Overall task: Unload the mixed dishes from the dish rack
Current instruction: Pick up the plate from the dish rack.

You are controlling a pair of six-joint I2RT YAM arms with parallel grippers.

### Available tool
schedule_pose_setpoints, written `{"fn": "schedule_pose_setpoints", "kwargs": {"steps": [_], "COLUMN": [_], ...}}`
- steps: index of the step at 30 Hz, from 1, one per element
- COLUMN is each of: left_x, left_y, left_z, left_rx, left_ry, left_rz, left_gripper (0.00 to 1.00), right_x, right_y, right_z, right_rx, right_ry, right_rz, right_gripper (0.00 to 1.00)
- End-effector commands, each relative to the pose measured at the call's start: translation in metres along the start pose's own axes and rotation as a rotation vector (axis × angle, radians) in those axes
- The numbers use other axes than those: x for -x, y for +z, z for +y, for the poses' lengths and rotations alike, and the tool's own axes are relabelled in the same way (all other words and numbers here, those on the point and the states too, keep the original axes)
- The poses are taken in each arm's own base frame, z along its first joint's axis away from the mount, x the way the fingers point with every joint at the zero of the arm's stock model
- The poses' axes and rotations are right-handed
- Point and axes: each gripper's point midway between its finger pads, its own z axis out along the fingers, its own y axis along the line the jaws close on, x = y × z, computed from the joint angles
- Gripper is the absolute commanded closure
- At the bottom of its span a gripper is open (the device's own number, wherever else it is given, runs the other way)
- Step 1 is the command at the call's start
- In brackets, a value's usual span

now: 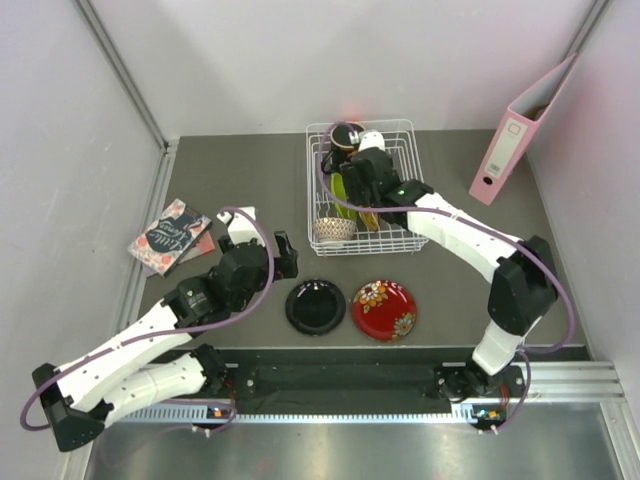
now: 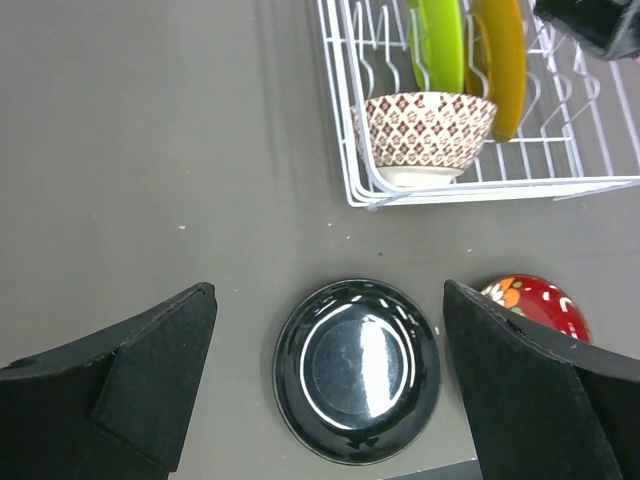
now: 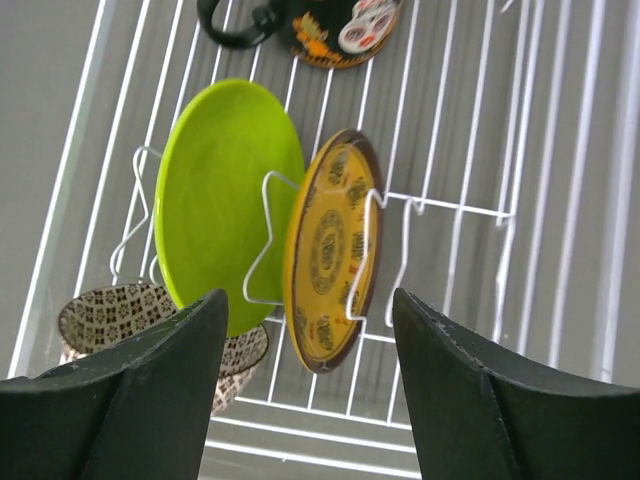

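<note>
The white wire dish rack (image 1: 385, 124) stands at the back middle. In it a lime green plate (image 3: 225, 200) and a yellow patterned plate (image 3: 330, 250) stand upright in the dividers. A beige lattice bowl (image 3: 110, 315) sits in its near left corner and a dark mug (image 3: 330, 25) lies at its far end. My right gripper (image 3: 310, 390) is open and empty, just above the yellow plate. A glossy black plate (image 2: 357, 368) and a red floral plate (image 2: 535, 305) lie flat on the table in front of the rack. My left gripper (image 2: 330, 380) is open and empty in the air behind and left of the black plate.
A pink ring binder (image 1: 520, 130) leans on the right wall. Two books (image 1: 172, 237) lie at the left. Walls close in the table on three sides.
</note>
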Motion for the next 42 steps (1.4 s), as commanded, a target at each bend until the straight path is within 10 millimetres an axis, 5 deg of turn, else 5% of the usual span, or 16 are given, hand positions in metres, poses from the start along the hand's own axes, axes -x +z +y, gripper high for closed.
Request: {"fn": "schedule_pose_setpoints", "kwargs": {"steps": [1,8,15,18,24,33,37,42], "left_x": [-0.003,-0.005,-0.007,-0.006,-0.008,-0.008,-0.001,0.016], "left_y": [0.004,0.006,0.013,0.017,0.02,0.022,0.021,0.019], "left_z": [0.008,0.01,0.003,-0.001,-0.006,-0.01,-0.013,-0.022], "left_rx": [0.038,0.052,0.045,0.039,0.023,0.009,0.004,-0.013], "left_ry": [0.012,0.027,0.052,0.061,0.06,0.046,0.046,0.039], "left_rz": [-0.005,-0.001,0.017,0.023,0.029,0.031,0.019,-0.004], "left_gripper": [0.01,0.01,0.01,0.01,0.01,0.01,0.01,0.01], "right_x": [-0.003,-0.018,-0.03,-0.026,-0.004,0.053,0.08,0.078], "right_y": [0.021,0.051,0.06,0.055,0.034,-0.028,-0.083,-0.148], "right_z": [0.013,0.014,0.009,0.005,-0.004,-0.014,-0.008,0.011], "right_rx": [0.045,0.042,0.018,0.004,-0.007,0.013,0.07,0.13], "right_ry": [-0.004,-0.012,-0.012,-0.011,-0.007,0.029,0.011,-0.096], "right_rz": [0.004,0.057,0.074,0.062,0.01,-0.117,-0.234,-0.351], "right_gripper": [0.33,0.38,0.87,1.0,1.0,1.0,1.0,1.0]}}
